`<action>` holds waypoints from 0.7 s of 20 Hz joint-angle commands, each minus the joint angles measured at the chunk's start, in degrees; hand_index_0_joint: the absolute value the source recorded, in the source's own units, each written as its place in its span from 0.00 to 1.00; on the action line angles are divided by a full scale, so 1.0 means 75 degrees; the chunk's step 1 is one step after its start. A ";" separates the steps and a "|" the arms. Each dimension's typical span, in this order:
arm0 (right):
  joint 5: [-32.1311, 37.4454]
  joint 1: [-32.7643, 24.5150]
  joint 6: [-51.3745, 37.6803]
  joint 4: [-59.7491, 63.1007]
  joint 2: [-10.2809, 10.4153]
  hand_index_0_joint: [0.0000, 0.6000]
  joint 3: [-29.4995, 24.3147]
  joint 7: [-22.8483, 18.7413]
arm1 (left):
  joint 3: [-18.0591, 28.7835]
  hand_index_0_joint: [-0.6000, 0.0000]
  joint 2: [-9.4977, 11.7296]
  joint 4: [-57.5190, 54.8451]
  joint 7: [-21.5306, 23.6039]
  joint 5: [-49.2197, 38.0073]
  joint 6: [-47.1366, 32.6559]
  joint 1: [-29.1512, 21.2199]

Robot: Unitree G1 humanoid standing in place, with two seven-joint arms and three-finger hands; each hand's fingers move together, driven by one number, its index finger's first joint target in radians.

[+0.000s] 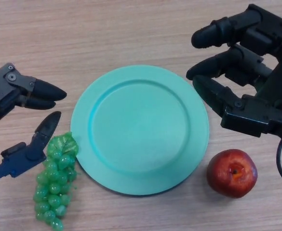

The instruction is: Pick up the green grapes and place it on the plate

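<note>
Plate [140, 129] holds nothing; green grapes [56, 180] lie touching its left rim, beside closed left hand [15, 96]; right hand [247, 86] likewise closed.

Left hand [15, 96] dark grey with visible screws, blue lower link, right hand [249, 91] black, thick rounded fingers

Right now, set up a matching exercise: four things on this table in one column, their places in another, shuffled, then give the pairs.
1. green grapes
2. plate
3. apple
4. right hand

A. middle of the table
B. near right, beside the plate
C. near left, by the left hand
D. far right, above the apple

Pairs: 1-C, 2-A, 3-B, 4-D
</note>
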 commanded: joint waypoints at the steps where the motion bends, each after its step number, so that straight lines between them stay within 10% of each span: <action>1: 0.0067 -0.0155 -0.1186 -0.0390 -0.0241 0.42 -0.0339 -0.0043 | 0.0433 0.00 0.0227 -0.0503 0.0188 -0.0204 -0.0567 -0.0126; 2: -0.0006 -0.0124 -0.1239 -0.0390 -0.0259 0.25 -0.0308 -0.0006 | 0.0424 0.00 0.0227 -0.0541 0.0206 -0.0300 -0.0488 -0.0143; 7: -0.0561 0.0059 -0.1489 -0.0390 -0.0337 0.00 -0.0176 0.0388 | 0.1165 0.99 0.0433 -0.1154 -0.0340 -0.2833 0.0918 -0.0492; 14: -0.1696 0.0205 -0.1509 -0.0390 0.0042 0.00 -0.0137 0.1404 | 0.2198 1.00 0.1409 -0.1518 -0.0001 -0.5719 0.3337 -0.1413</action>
